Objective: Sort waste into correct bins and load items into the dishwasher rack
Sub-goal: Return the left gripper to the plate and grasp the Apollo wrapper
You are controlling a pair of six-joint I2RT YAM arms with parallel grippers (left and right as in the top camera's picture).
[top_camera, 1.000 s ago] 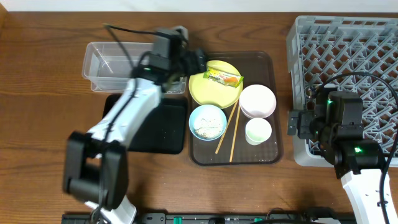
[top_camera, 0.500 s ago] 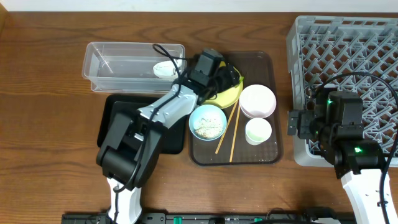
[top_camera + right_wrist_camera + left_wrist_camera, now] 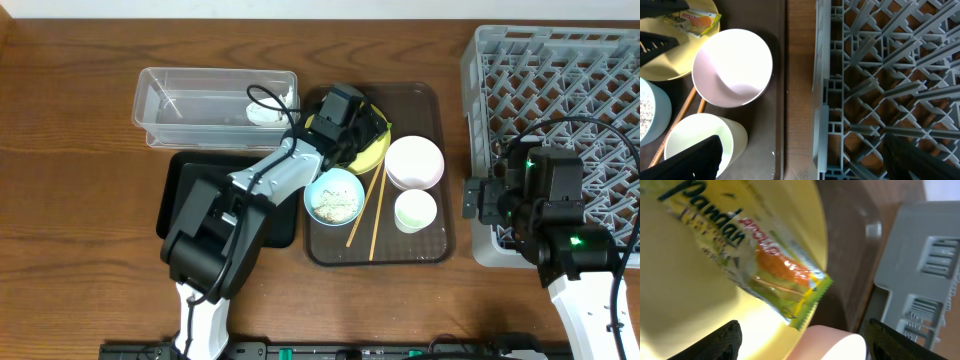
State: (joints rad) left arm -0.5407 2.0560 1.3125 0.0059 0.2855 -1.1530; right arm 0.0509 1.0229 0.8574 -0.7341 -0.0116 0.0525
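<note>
The left gripper (image 3: 364, 127) hangs spread wide over the snack wrapper (image 3: 775, 275), a finger on each side, apparently set for a pinch; nothing is grasped. The wrapper lies flat on the yellow plate (image 3: 680, 290) in the brown serving tray (image 3: 428, 100), mid-worktop toward the far edge. The pink bowl (image 3: 414, 162) crowds the plate's right rim, so a straight lift looks safest; the clear tub (image 3: 200, 105) sits just left. The right gripper (image 3: 805, 157), also spread and empty, hovers by the dishwasher rack (image 3: 560, 80) at the right edge

table (image 3: 70, 250): brown wood | serving tray (image 3: 422, 104): 1, dark brown, resting on table
</note>
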